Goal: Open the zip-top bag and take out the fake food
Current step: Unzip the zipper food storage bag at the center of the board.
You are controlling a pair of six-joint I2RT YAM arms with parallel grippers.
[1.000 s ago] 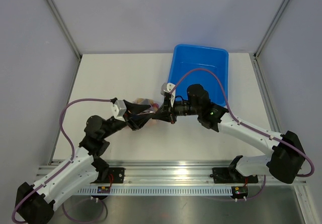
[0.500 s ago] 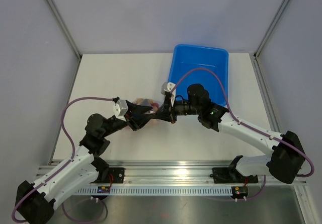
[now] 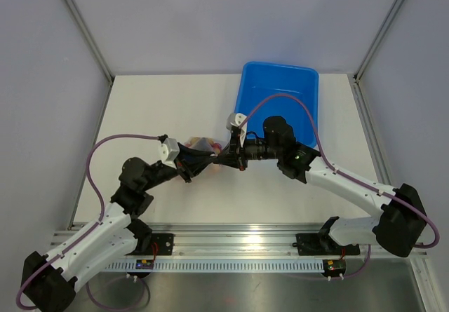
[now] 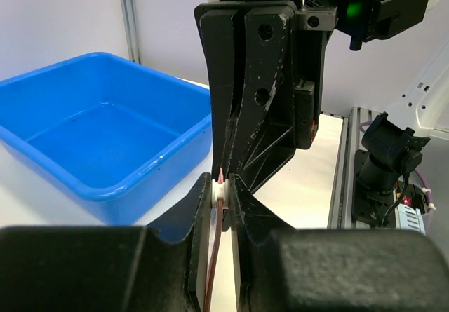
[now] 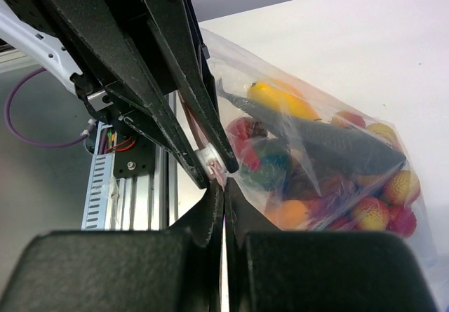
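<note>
Pinching the top of the bag (image 5: pixel 309 80), your left gripper (image 4: pixel 220 198) and right gripper (image 5: pixel 223 191) are both shut on it, food (image 5: pixel 337 151) inside.

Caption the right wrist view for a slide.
Right claw and left claw pinch the zip-top bag, fake food visible inside.

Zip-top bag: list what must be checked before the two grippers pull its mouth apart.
1. Right gripper shut on the lip of the zip-top bag: ok.
2. Left gripper clamped on the zipper strip: cannot tell; its fingers flank the strip.
3. Bag mouth open: not ok, the strip looks sealed.
4. Fake food inside the bag: ok.
5. Blue tub upright beside the bag: ok.
</note>
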